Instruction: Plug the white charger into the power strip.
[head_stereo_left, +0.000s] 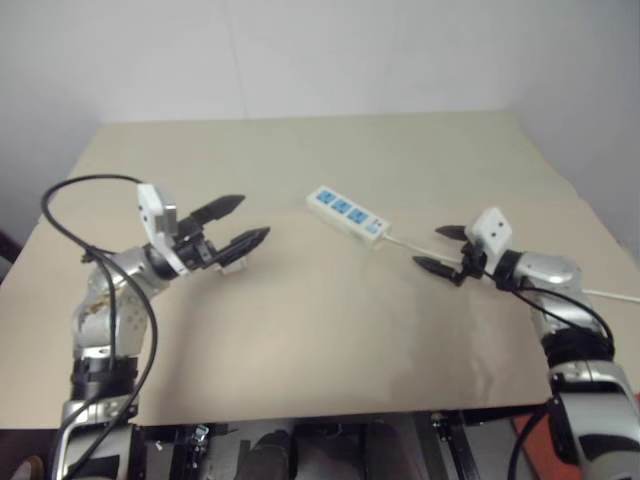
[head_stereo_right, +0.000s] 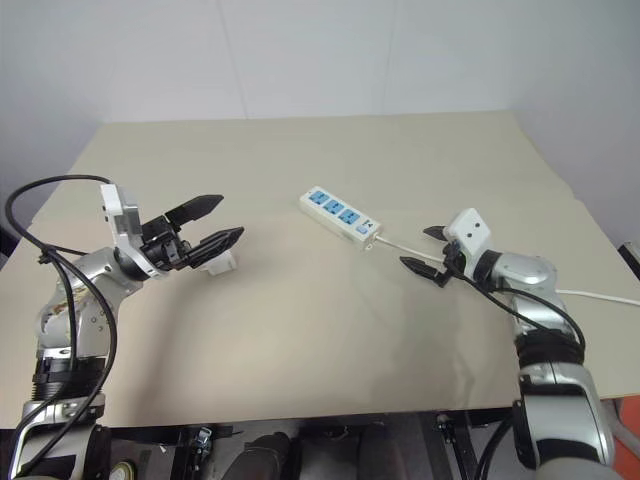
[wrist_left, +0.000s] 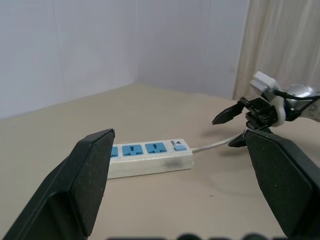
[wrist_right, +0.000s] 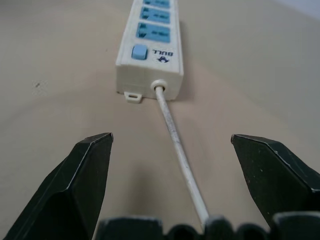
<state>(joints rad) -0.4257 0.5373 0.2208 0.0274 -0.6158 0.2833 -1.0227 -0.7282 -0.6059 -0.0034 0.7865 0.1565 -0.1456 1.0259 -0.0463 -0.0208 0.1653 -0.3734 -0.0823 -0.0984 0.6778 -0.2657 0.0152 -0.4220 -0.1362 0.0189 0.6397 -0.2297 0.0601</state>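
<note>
Left to right across my table: my left gripper hovers wide open and empty, with the charger lying on the table just beyond its lower finger, not gripped. Mid-table sits the strip, its three blue sockets all vacant. Its cord runs right, passing between the spread fingers of my right gripper, which also holds nothing. I judge the job barely begun: picking up, aligning and plugging in remain.
</note>
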